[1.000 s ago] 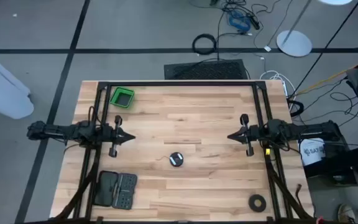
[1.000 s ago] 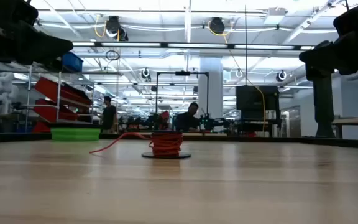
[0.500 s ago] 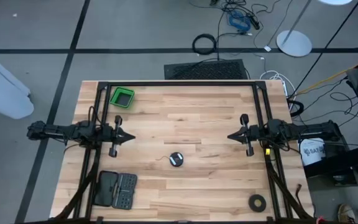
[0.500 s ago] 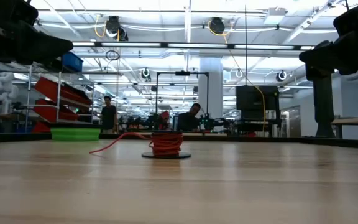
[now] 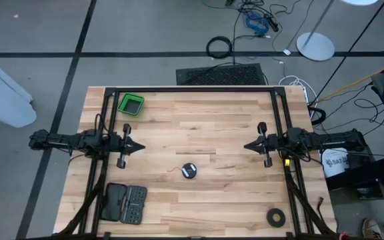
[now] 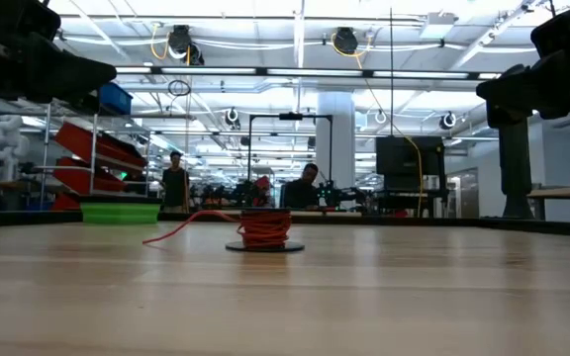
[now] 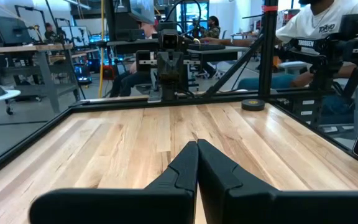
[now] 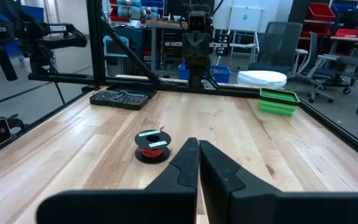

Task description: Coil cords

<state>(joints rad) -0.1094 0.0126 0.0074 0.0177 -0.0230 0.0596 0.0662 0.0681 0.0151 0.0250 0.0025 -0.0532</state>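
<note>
The cord (image 5: 189,171) lay as a small round bundle a little below the middle of the table (image 5: 199,120) in the overhead view, wound red over a dark flat base, with a short tail (image 6: 181,229) trailing off toward nine o'clock. Neither arm was touching it. The left gripper (image 5: 141,147) hung above the table at about ten o'clock from the bundle, and the right gripper (image 5: 247,147) at about two o'clock, both well apart from it and facing each other across the boards; each had its fingers pressed together with nothing between them, as the wrist views showed plainly. The green bin (image 5: 131,105) sat far off at eleven o'clock, the dark tool case (image 5: 126,203) at eight o'clock, and the black tape ring (image 5: 276,216) at four o'clock, so none of them crowded the work. Judging by this, the winding itself looked mostly done and the loose tail was the part left to deal with. To do that well, one gripper would probably have needed to part its fingers before descending, come down on the bundle from above and pin it lightly so it could not slide on the smooth wood, while the other took the tail near its free end and led it round the coil in the direction already wound. The likely risks were pulling too hard and dragging or tipping the light bundle, or pinching several wraps at once and loosening them.
</note>
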